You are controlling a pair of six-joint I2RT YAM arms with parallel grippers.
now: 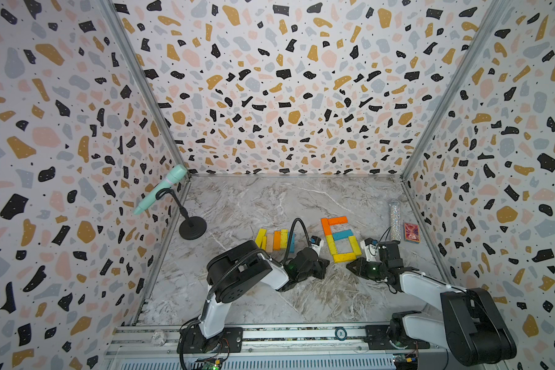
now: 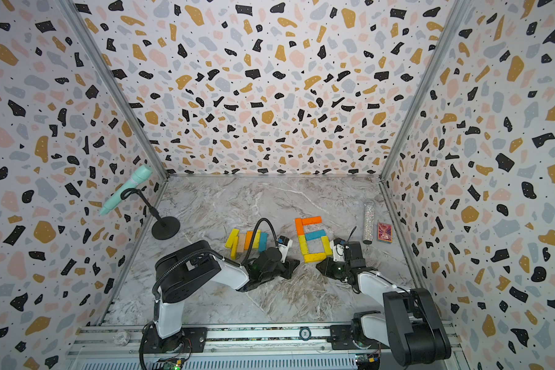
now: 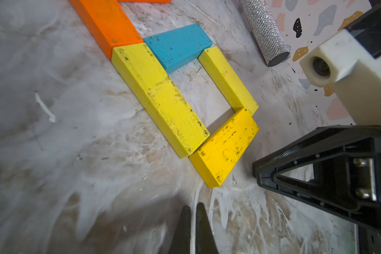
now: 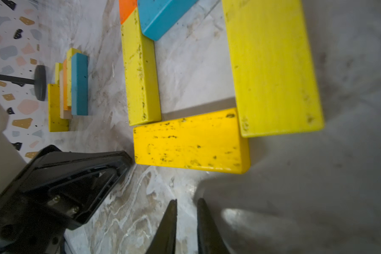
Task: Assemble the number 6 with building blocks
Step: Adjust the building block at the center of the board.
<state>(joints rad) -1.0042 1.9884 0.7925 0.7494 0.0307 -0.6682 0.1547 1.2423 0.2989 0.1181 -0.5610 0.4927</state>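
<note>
Since the flat painted wooden blocks [image 1: 342, 235] already spell a 6, left claw [image 3: 193, 209] rests shut, right claw [image 4: 187, 204] barely apart, both empty.

Robot lab cell, terrazzo-papered walls [image 1: 285, 96]

Bright, even light; in both top views the terrazzo walls [image 1: 269, 80] run straight. Beside the right claw [image 4: 187, 201] a soft grey shadow pools; its fingertips [image 4: 169, 220] blur, and the marble tabletop [image 4: 185, 72] ahead gleams.
</note>
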